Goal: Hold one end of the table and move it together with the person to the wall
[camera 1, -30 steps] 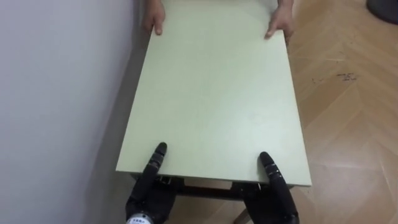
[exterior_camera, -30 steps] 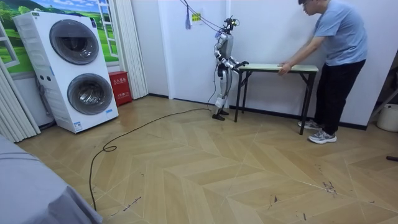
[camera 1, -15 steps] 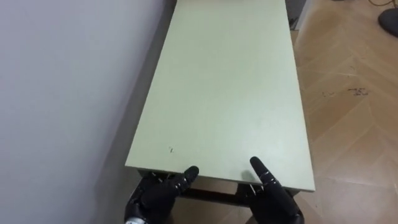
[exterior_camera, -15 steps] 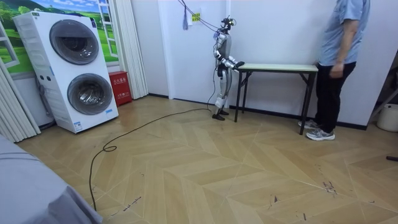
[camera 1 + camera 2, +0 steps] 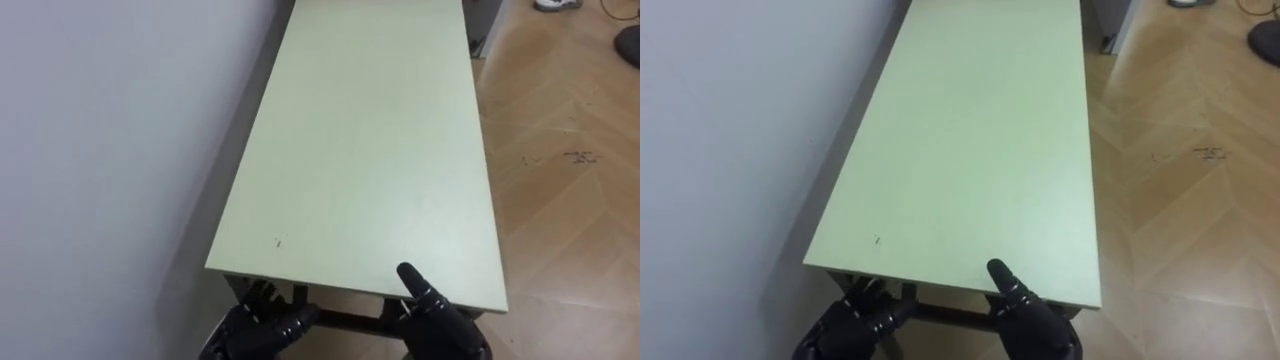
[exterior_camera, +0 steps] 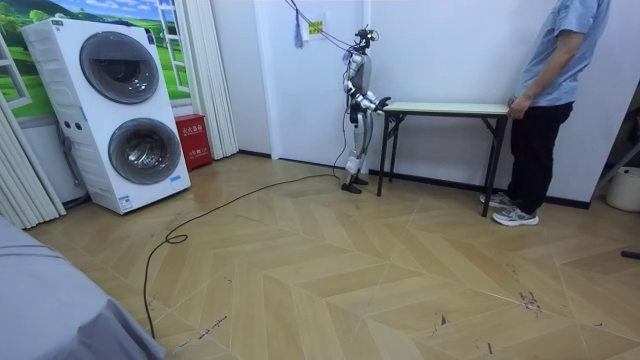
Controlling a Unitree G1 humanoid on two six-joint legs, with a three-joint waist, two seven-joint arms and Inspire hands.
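The bench (image 5: 370,150) is standing along the wall (image 5: 100,150), with a person (image 6: 550,90) standing at its far end. Just below its near edge, the left hand (image 5: 262,322) is hanging relaxed, grasping nothing. The right hand (image 5: 435,318) is reaching its thumb over the edge; whether it is gripping cannot be told.

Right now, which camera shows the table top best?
The left eye view: it looks down on the table's pale top, with the right hand at its near edge. The right eye view shows much the same; the room view sees it edge-on, far off.
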